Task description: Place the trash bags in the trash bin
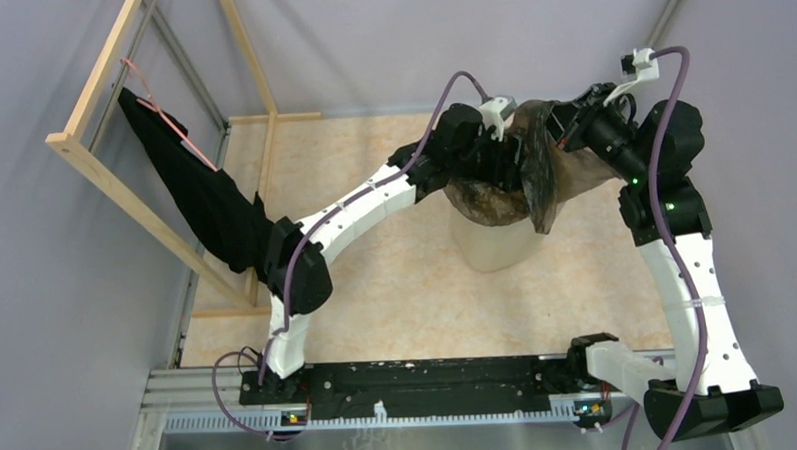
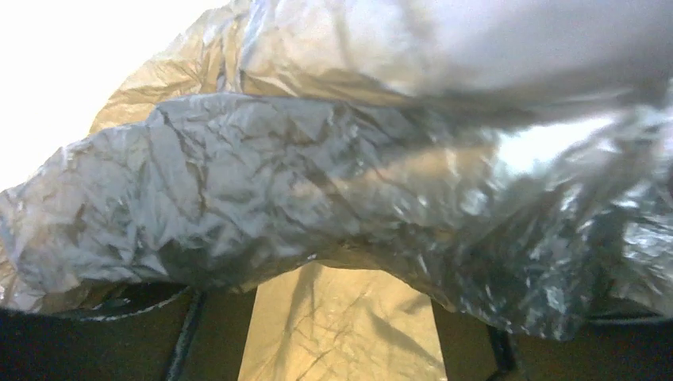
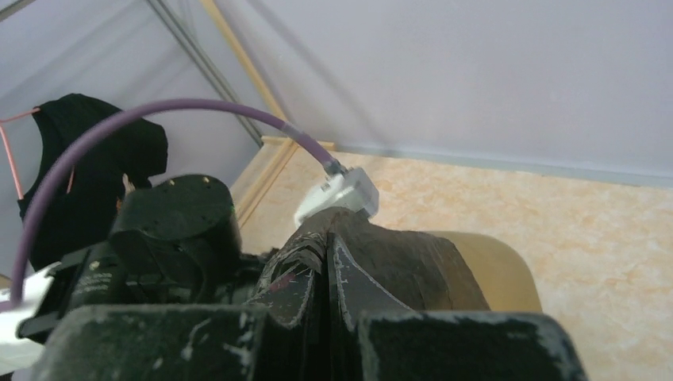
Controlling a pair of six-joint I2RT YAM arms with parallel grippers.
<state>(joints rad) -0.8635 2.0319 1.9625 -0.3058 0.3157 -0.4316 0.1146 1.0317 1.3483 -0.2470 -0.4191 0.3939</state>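
Top external view: cream trash bin (image 1: 495,247) upright on the bench (image 1: 376,276), a little right of the middle, nearer the far edge than the near one. Over its mouth, the trash bag (image 1: 489,197): brown-black see-through film bunched across the rim and hiding the opening, one loose flap hanging down the bin's right side. How much of it lies inside, impossible to tell. Left gripper (image 1: 500,151) reaching in from the near left corner to the bag's far-left part, tips buried in film. Right gripper (image 1: 561,129) coming in from the right edge, up against the raised flap. At the left edge, black cloth (image 1: 208,197) on a pink hanger (image 1: 166,115), hung from a wooden frame (image 1: 123,198), well apart from the bin.

Left wrist view: filled with the wrinkled, glossy trash bag (image 2: 317,190). Two dark fingers (image 2: 103,349) at the lower corners, wide apart, tan film in the gap, nothing visibly pinched.

Right wrist view: right gripper (image 3: 324,274) closed to a thin slit, a fold of the trash bag (image 3: 397,262) clamped in it and rising past the tips. Behind the fold, the beige rim of the trash bin (image 3: 508,270). To the left, the other arm's black wrist with a white camera mount (image 3: 341,194) and purple cable (image 3: 174,103).
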